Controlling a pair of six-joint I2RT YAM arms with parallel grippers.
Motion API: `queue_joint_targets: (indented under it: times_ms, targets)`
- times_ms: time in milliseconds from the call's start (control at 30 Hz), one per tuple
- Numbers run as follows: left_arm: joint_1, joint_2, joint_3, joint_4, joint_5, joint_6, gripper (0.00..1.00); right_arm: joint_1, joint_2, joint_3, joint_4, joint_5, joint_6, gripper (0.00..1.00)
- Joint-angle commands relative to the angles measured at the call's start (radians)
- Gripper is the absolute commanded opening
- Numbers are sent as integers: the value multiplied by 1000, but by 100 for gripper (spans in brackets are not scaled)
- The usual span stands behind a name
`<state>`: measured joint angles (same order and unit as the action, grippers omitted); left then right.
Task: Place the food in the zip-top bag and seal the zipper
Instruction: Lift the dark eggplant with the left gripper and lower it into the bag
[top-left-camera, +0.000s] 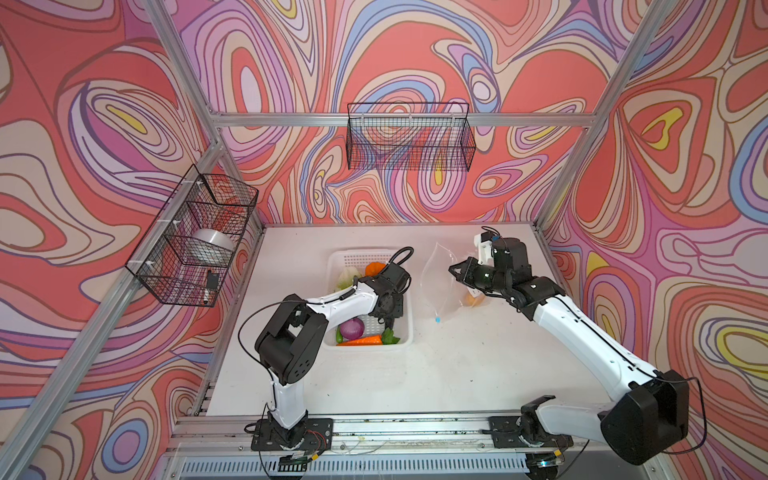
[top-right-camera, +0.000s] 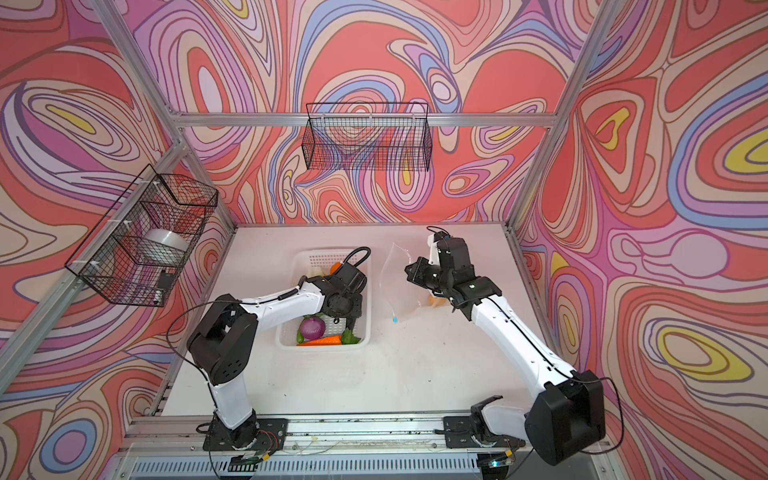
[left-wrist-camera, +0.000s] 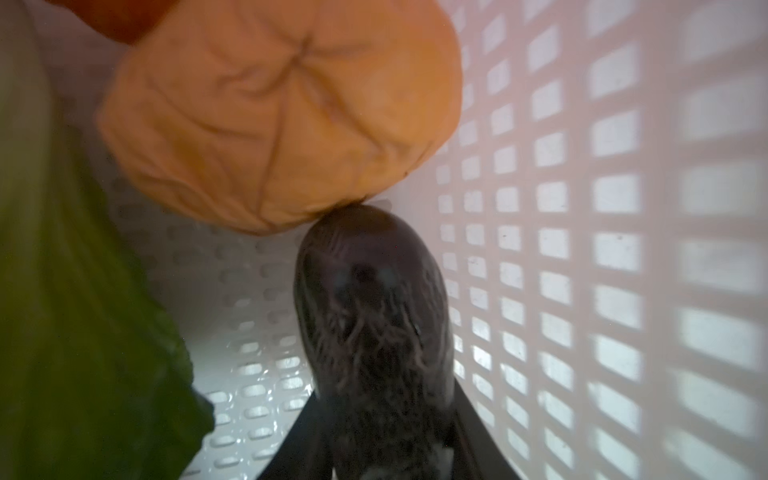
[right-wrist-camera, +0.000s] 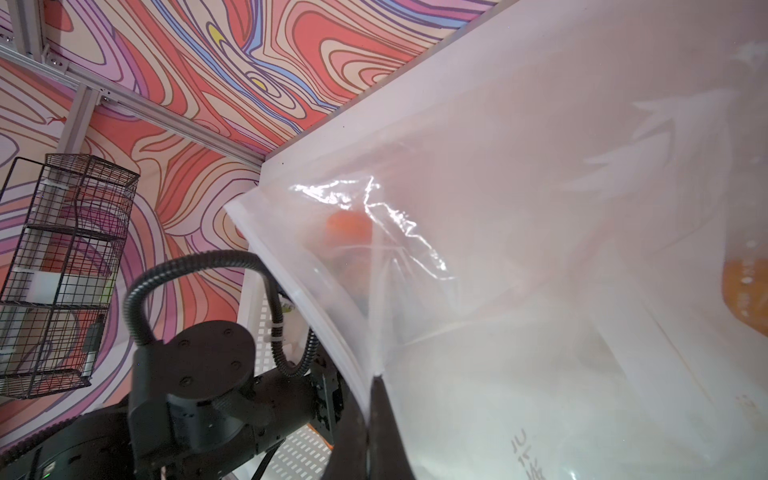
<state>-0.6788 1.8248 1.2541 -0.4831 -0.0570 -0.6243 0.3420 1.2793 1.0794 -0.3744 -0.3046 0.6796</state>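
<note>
The white perforated basket (top-left-camera: 409, 328) holds the food: a purple onion (top-left-camera: 351, 329), a carrot (top-left-camera: 360, 341), a green pepper (top-left-camera: 390, 336), lettuce (top-left-camera: 345, 277) and an orange piece (top-left-camera: 376, 268). My left gripper (top-left-camera: 384, 322) reaches down into it. In the left wrist view its fingers press both sides of the dark cucumber (left-wrist-camera: 370, 299), whose tip touches a pale orange piece (left-wrist-camera: 282, 116). My right gripper (top-left-camera: 452, 269) is shut on the mouth edge of the zip-top bag (top-left-camera: 438, 282) and holds it up. A small pumpkin (top-left-camera: 473, 300) lies inside. The zipper's blue slider (top-left-camera: 437, 319) hangs above the table.
A black wire basket (top-left-camera: 195, 232) with a tape roll hangs on the left wall, another wire basket (top-left-camera: 409, 137) on the back wall. The basket's wall (left-wrist-camera: 602, 249) stands close beside the cucumber. Lettuce (left-wrist-camera: 62, 311) fills the other side.
</note>
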Motion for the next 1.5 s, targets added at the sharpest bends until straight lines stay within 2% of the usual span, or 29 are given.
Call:
queue_joint_targets:
  times_ms: [0, 267, 367, 633, 767, 967, 1233, 1467]
  targets:
    - [7, -110, -10, -4, -10, 4, 29, 4, -9, -15, 6, 6, -7, 0]
    - [7, -294, -57, 52, -9, 28, 30, 4, -12, -24, 19, -1, 7, 0]
    - [7, -364, -84, 111, 23, 34, 30, 5, -11, -25, 23, -11, 12, 0]
    - [-17, -491, -160, 407, 272, 56, 29, 5, -26, -16, 29, -44, 30, 0]
    - [-68, -459, -124, 444, 353, 125, 29, 5, -28, -4, 19, -51, 32, 0]
    - [-99, -350, -41, 389, 386, 160, 29, 5, -44, 12, 3, -83, 42, 0]
    - [-99, -221, 82, 334, 281, 180, 29, 4, -98, 26, -67, -115, 40, 0]
    - [-98, -108, 214, 265, 192, 118, 29, 4, -127, 11, -96, -197, 55, 0]
